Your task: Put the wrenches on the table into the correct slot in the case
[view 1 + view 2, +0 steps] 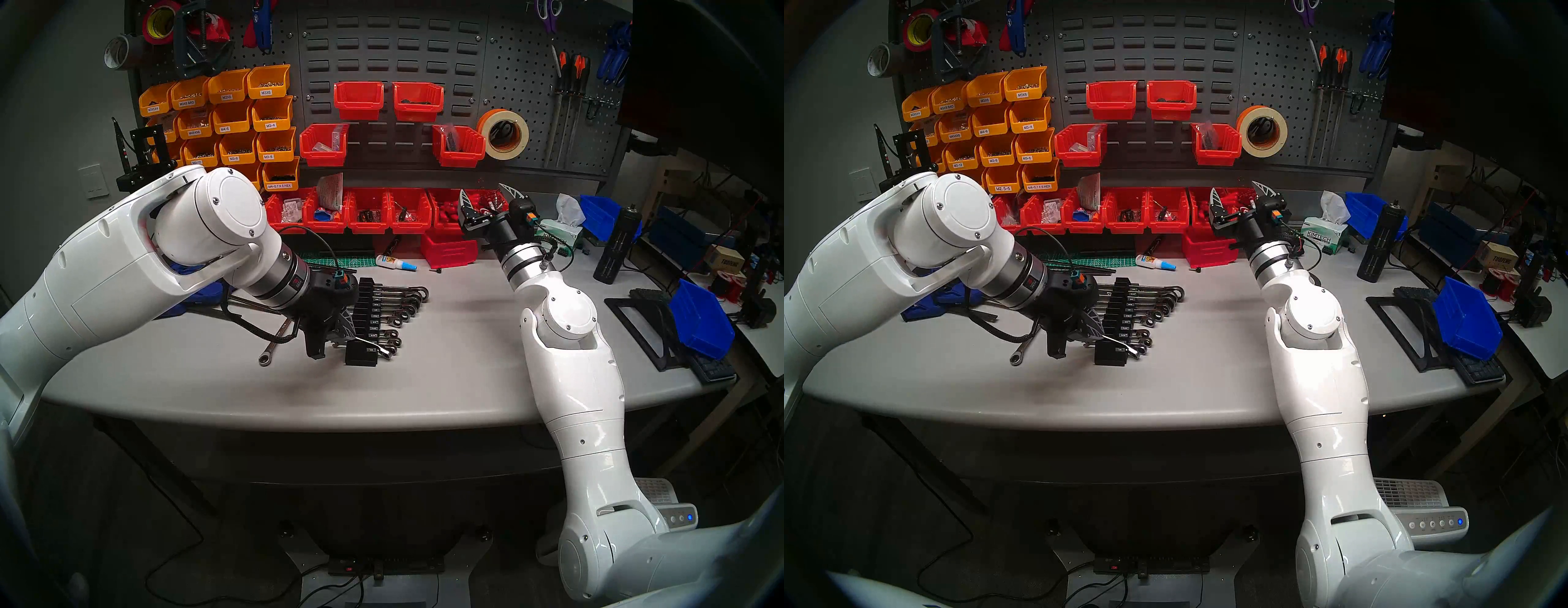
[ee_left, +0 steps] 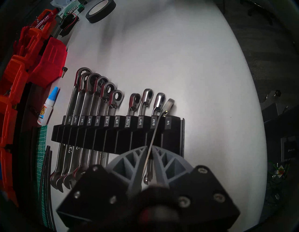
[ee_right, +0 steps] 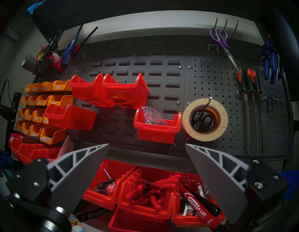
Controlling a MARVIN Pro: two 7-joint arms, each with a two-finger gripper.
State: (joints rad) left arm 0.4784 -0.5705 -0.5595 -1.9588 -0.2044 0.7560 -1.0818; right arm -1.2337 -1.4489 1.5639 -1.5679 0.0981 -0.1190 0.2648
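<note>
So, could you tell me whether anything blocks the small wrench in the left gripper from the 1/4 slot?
Nothing visible does: the small wrench, pinched in the left gripper, lies slanted across the rack beside the empty 1/4 slot.

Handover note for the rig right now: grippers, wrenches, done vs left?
Left gripper: shut on the short wrench, held slanted over the rack's small end, ring end near the 1/4 label; not seated.
Right gripper: open, empty, raised toward the pegboard.
Long wrench: loose on the table, left of the rack.
Done: short wrench picked up.
Left: seat it, probably in the 1/4 slot, then pick up the long wrench; the 3/8 slot looks empty.
</note>
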